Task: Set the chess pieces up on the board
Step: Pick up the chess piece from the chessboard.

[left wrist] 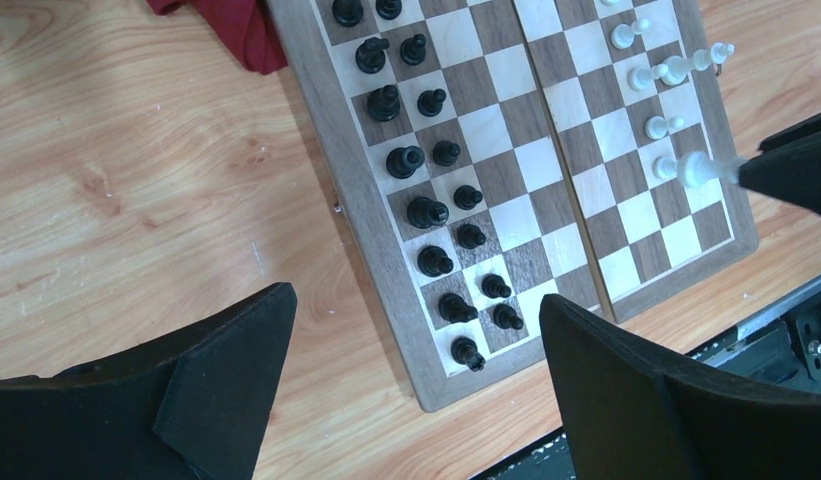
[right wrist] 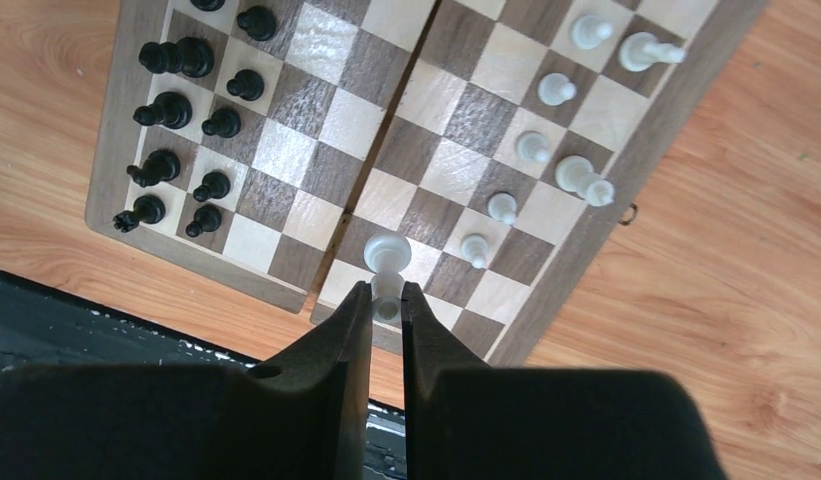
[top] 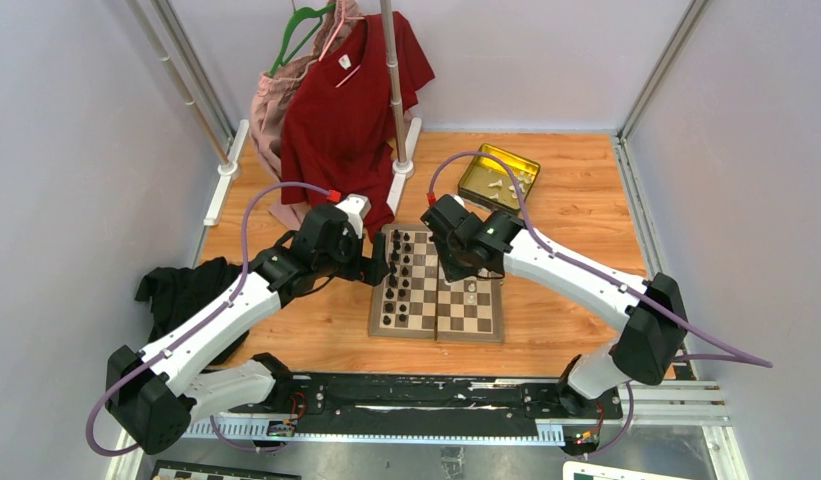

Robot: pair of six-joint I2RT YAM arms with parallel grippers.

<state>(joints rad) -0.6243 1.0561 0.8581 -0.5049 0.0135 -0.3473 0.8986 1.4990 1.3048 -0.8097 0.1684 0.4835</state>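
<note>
Top view, scene: The left arm [top: 216, 318] and right arm [top: 576, 275] lean in over the chessboard [top: 483, 318], which lies in the middle of the wooden table [top: 586, 230].
Top view, supply: A gold tin [top: 476, 180] beyond the board's far right corner holds a few pale pieces. A red shirt [top: 341, 110] hangs to the left of it.
Left wrist view, left pincer [left wrist: 416, 390]: Its jaws are wide apart and hold nothing. It hangs over the board's near corner beside the black pieces [left wrist: 426, 212], which stand two rows deep.
Left wrist view, far side: Several white pieces [left wrist: 661, 72] stand on the opposite edge rows.
Right wrist view, right pincer [right wrist: 386, 300]: It is clamped on a white chess piece [right wrist: 386, 255] of a kind I cannot tell. The piece is carried over the near edge squares beside the fold seam.
Step in hand: The white side looks roughly half set, and this piece appears to be on its way to its square.
Next move: It calls for lowering the piece base-down onto a vacant home square, clear of its neighbours, and then spreading the jaws.
Writing: No brand, label or lettering can be read in any view.
</note>
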